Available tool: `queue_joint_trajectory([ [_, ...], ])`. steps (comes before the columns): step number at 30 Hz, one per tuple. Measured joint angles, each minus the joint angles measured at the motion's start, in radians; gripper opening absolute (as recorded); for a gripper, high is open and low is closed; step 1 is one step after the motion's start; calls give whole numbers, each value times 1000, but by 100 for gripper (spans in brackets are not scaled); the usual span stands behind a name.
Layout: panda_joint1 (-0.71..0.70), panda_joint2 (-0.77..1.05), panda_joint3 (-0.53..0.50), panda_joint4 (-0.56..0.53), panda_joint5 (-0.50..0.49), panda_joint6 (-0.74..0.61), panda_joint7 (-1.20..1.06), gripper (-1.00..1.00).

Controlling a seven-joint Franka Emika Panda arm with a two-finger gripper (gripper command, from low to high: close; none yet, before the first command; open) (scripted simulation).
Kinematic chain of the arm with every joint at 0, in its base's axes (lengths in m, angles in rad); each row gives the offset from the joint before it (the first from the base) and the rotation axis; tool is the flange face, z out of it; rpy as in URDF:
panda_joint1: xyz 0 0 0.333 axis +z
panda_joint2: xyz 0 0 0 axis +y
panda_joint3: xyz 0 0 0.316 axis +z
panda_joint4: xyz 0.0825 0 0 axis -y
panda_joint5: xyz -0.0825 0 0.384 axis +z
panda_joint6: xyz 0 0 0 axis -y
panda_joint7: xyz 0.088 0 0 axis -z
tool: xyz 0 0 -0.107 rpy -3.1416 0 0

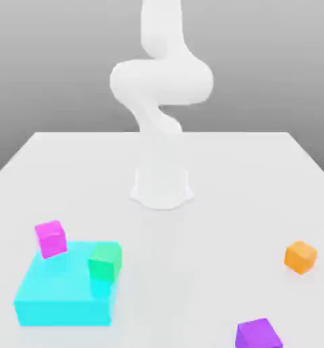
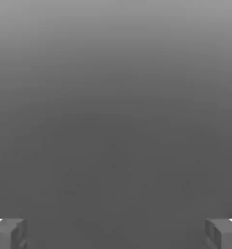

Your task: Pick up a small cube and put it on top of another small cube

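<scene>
Violet-purple small cube (image 1: 258, 334) sits at the counter's (image 1: 212, 224) near edge, toward the exterior view's right, well apart from everything. Orange cube (image 1: 301, 257) behind it. Cyan block (image 1: 56, 293) carries pink-magenta cube (image 1: 50, 238) and green cube (image 1: 104, 262). Claw (image 2: 116, 233) spread wide, holding nothing.

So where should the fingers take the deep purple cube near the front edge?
Best from straight above, I'd judge, closing on two opposite side faces of the purple cube. It sits flat on the table with open space all round; the orange cube stands well apart. The gripper is open.
</scene>
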State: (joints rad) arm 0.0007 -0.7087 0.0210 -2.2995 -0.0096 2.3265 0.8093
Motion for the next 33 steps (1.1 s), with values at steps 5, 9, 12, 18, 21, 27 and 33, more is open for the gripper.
queue_joint_trajectory([
  [5, 2, 187, 44, 1, -21, 54, 20, 0],
  [9, 6, 332, 77, 2, -42, 97, 39, 0],
  [12, 11, 441, 99, 3, -60, 128, 54, 0],
  [18, 36, 659, 133, 4, -96, 191, 86, 0],
  [21, 59, 767, 140, 5, -111, 223, 100, 0],
  [27, 92, 983, 156, 5, -123, 287, 114, 0],
  [33, 136, 1200, 123, 35, -167, 420, 149, 0],
])
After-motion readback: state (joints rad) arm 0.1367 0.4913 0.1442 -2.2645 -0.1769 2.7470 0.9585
